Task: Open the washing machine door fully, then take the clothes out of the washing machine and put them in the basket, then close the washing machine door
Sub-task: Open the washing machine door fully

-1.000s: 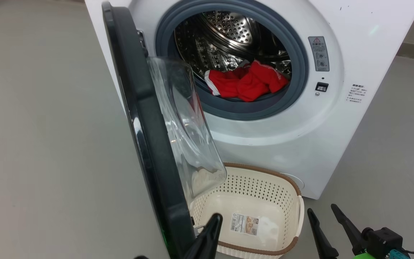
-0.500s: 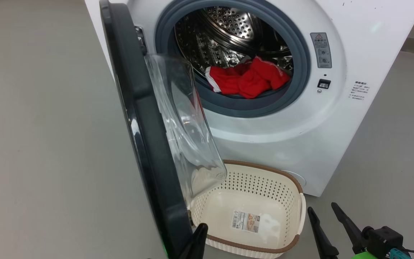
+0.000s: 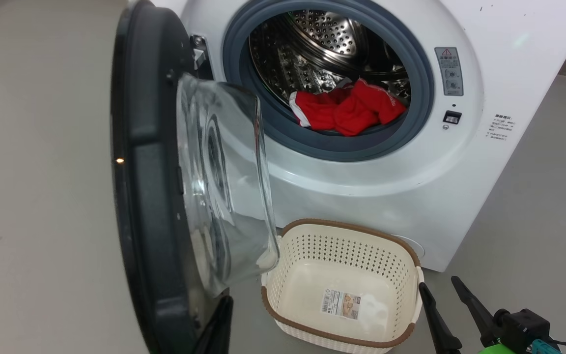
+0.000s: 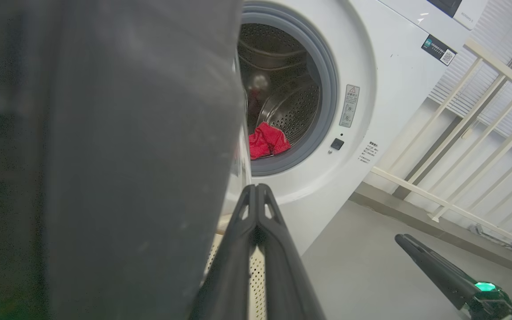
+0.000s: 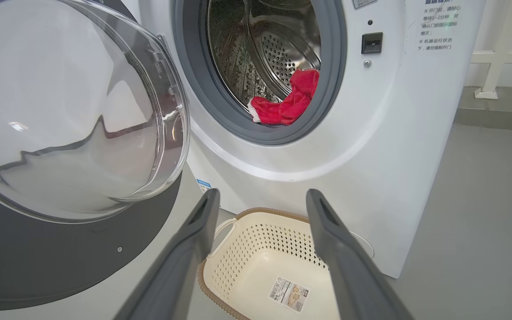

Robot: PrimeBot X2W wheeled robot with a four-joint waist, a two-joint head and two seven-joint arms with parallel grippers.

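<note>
Presently the left gripper, clenched empty, sits beside the open washing machine door; the right gripper, released, hangs just right of the basket, clothes well beyond both in the washing machine.

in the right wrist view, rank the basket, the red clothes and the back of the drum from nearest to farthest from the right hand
1. basket, on the floor just below the open right hand.
2. clothes, lying at the mouth of the washing machine.
3. back of the drum, deepest inside.
</note>
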